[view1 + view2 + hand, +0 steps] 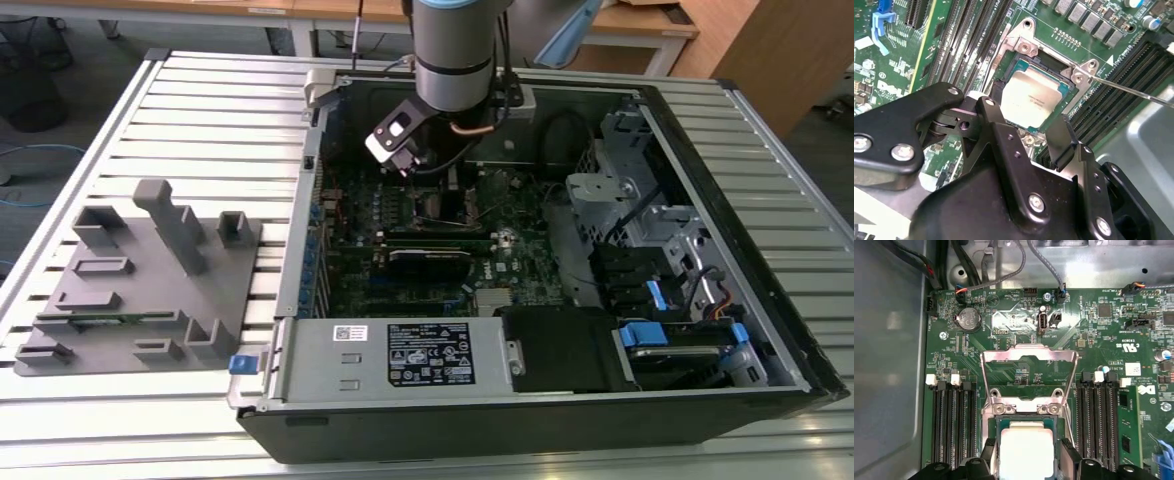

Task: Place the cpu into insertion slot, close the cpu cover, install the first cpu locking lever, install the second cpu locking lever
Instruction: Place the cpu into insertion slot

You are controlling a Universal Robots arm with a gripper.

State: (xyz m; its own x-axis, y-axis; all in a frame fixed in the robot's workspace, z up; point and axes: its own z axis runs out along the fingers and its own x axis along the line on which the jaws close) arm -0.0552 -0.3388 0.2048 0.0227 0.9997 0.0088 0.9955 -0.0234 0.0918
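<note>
The cpu (1033, 100), a small square chip with a dull metal top, lies level in the insertion slot (1054, 64) on the green board. My gripper (1029, 116) straddles it. One black finger (1061, 137) stands open beside one edge of the chip and the other finger beside the opposite edge. In the first wrist view the cpu (1026, 450) sits between the same fingers. The cpu cover (1029, 351), a thin silvery frame, is swung open beyond the slot. A thin wire lever (1134, 92) stands free beside the socket. In the exterior view my gripper (424, 170) hangs just above the insertion slot (447, 205).
Long black memory slots (951, 425) flank the socket on both sides. The open computer case holds a labelled power supply box (427, 355) at the near side and drive cages (641, 220) on the exterior view's right. A grey fixture block (134, 280) lies on the slatted table.
</note>
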